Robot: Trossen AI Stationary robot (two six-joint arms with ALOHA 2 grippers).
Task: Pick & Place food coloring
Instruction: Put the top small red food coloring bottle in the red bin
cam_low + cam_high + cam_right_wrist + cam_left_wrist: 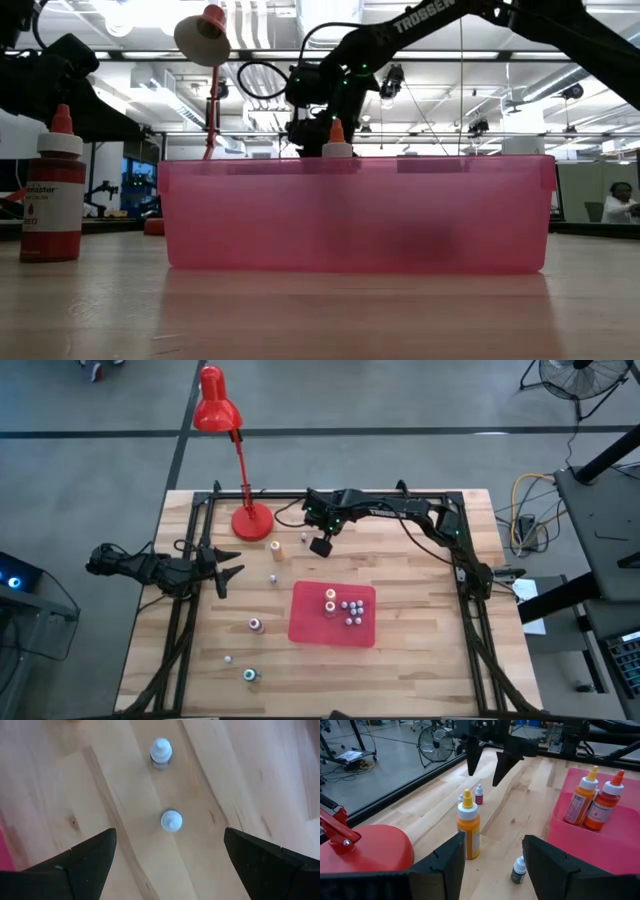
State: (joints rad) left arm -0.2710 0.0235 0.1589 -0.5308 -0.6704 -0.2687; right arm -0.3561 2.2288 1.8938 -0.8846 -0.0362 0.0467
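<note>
White "TROSSEN" lettering on right arm (pixel 440 18), low view; same white lettering on its link in high view, too small to read. Red bottle (pixel 52 190) label print: illegible. Tray bottles' labels: illegible.

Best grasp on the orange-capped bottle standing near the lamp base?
Take the orange-capped bottle by its straight body, below the tapered nozzle, which is likely too narrow for a firm hold. It stands upright, so come in level from the open table side, away from the red lamp base. The left gripper, partly open, already faces it; the right gripper hangs open beyond.
</note>
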